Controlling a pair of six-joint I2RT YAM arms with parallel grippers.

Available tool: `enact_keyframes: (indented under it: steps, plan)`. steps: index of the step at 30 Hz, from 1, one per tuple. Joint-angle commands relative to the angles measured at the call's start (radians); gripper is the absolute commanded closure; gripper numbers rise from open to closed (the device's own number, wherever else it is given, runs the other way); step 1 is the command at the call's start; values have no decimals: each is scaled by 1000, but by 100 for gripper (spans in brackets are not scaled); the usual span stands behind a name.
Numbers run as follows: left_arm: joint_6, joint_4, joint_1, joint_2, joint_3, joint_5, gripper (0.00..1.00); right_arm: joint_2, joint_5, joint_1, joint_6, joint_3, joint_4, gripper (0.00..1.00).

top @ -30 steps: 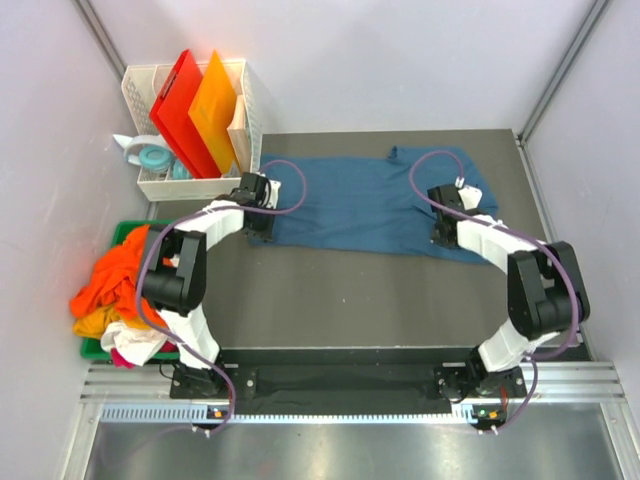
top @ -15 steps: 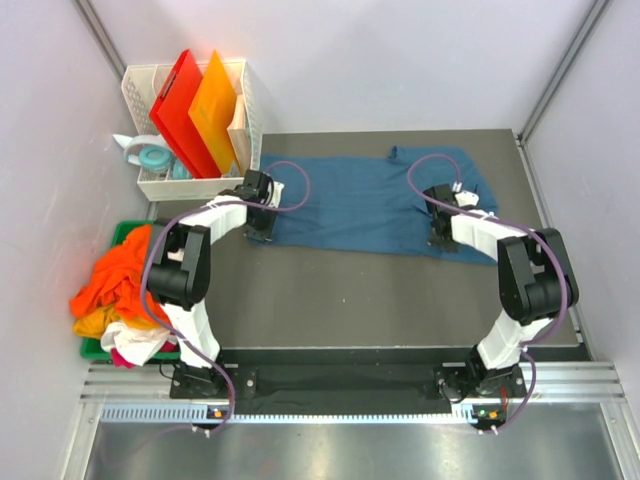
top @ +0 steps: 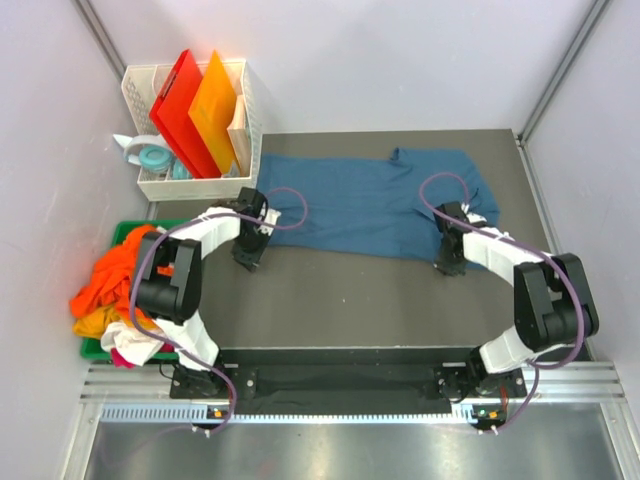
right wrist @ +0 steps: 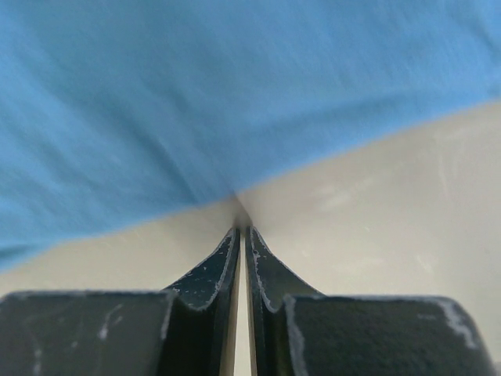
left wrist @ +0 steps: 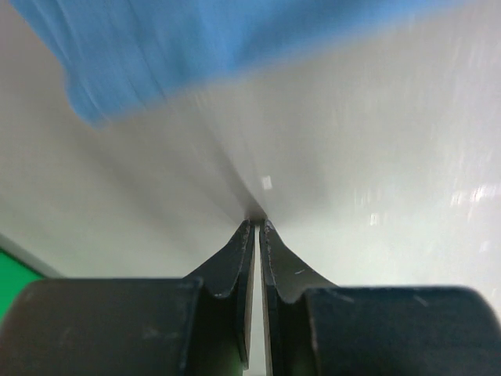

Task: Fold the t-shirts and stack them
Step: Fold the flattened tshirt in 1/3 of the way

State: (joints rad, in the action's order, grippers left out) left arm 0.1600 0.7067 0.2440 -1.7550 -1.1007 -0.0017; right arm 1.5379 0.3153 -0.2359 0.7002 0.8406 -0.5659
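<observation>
The dark teal-blue t-shirt [top: 360,205] lies spread flat across the far half of the grey table. My left gripper [top: 246,258] is shut and empty on bare table just off the shirt's near left corner. In the left wrist view its tips [left wrist: 257,224] touch the table, with the shirt [left wrist: 196,47] ahead of them. My right gripper [top: 446,266] is shut and empty at the shirt's near right edge. In the right wrist view its tips [right wrist: 241,227] sit just short of the shirt's hem [right wrist: 219,94]. Orange, yellow and white t-shirts [top: 115,290] lie piled at the left.
The pile sits in a green bin [top: 130,228] off the table's left edge. A white basket [top: 250,120] at the back left holds red and orange boards [top: 190,110], with a tape roll [top: 152,157] beside it. Walls close in both sides.
Both grippers have slid back toward the near edge, off the teal shirt's fabric and onto bare table. The shirt now lies flatter along its near edge.
</observation>
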Motion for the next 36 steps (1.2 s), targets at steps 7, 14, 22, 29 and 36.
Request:
enact_keyframes:
  steps: [7,14,22,29,36]
  plan:
    - [39,79,-70,258,27,35,86,-206,-51,49,-17,-149,-66,92]
    - [-45,-199,-123,344,35,89,49,-407,-111,41,-83,-49,44,50]
    - [-122,-180,-115,71,-91,143,47,-328,-53,33,-151,86,-6,45]
    - [-132,-260,-112,-3,-99,100,48,-275,-39,32,-162,100,0,46]
    - [-146,-274,-112,-55,-136,86,49,-245,8,33,-182,101,34,47]
